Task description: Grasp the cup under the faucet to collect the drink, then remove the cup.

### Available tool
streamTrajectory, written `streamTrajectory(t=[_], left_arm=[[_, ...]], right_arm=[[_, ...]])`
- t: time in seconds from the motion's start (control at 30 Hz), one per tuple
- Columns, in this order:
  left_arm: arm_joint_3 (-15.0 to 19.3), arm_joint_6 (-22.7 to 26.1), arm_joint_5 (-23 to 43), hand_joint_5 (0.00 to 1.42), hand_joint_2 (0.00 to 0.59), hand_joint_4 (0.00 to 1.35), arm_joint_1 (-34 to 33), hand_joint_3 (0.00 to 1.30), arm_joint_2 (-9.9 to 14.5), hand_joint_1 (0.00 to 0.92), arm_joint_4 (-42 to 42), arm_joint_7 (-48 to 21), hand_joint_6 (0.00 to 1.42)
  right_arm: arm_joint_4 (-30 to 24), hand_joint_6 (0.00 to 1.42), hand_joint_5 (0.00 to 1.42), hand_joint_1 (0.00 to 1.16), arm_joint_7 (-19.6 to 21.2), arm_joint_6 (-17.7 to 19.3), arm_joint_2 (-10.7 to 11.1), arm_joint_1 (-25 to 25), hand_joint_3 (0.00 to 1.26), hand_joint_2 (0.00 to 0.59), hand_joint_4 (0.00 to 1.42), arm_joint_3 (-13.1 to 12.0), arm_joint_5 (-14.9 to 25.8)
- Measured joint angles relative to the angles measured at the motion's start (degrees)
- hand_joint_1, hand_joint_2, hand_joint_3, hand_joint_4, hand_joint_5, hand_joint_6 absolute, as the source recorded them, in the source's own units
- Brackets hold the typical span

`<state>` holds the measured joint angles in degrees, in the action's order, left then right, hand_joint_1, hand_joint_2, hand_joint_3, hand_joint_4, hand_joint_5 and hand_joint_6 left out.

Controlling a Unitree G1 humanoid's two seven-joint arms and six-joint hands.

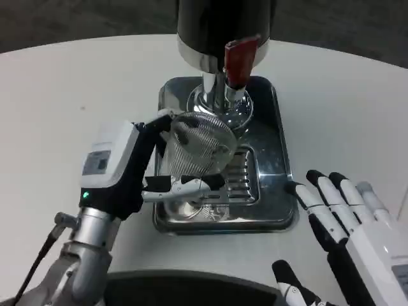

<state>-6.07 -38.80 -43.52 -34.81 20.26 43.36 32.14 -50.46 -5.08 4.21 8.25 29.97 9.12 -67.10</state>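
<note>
A clear plastic cup [194,150] sits in the middle of the frame, over the steel drip tray [274,191], just below and in front of the dispenser's chrome column [220,95]. The left hand [137,169] has it in a grip — a thumb curls over the cup's lower front and the fingers [185,187] wrap around its upper left side, so the cup is pinched between them. The cup leans slightly, its mouth turned toward the camera. Whether its base rests on the tray's slotted grate [245,175] or hangs just above it I cannot tell.

Above the cup, at the top centre, the dark body of the dispenser [217,22] carries a red tap lever [239,60], which points down toward the tray.

The right hand [347,233] hovers at the lower right of the frame above the white surface [76,95], fingers spread and holding nothing — its fingertips [299,191] reach just beside the tray's right edge.
</note>
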Motion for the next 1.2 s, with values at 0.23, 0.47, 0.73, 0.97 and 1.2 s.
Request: streamTrajectory(t=[0.23,0.47,0.73,0.97,1.2], left_arm=[[-6.19,1.02,-0.10,1.22,0.054,1.08,-9.73,0.93,-1.41,0.544,11.79,3.72,1.34],[-10.88,1.45,0.01,1.22,0.056,1.08,-14.61,0.94,-3.53,0.546,18.01,7.48,1.34],[-13.72,2.12,0.47,1.18,0.029,1.06,-15.41,0.95,-3.80,0.558,19.83,10.74,1.32],[-15.17,2.06,0.63,0.86,0.028,0.71,-15.23,0.77,-2.06,0.445,19.63,11.23,0.93],[-15.23,1.88,2.64,0.52,0.064,0.32,-13.75,0.40,-0.99,0.358,19.31,10.83,0.34]], right_arm=[[-1.32,0.00,0.00,0.41,0.14,0.19,-0.72,1.83,0.11,0.446,0.01,-1.21,0.16],[-1.79,0.00,0.00,0.41,0.18,0.37,-1.06,3.20,0.11,0.448,0.01,-2.07,1.00],[-2.10,0.00,0.00,0.42,0.77,0.90,-1.52,4.37,0.11,0.449,0.02,-3.08,1.50],[-2.06,0.00,0.00,0.42,1.93,1.50,-2.07,5.00,0.11,0.449,0.02,-3.11,2.26],[-2.04,0.00,0.00,0.42,1.93,1.93,-2.77,4.96,0.12,0.449,0.02,-3.11,2.40]])
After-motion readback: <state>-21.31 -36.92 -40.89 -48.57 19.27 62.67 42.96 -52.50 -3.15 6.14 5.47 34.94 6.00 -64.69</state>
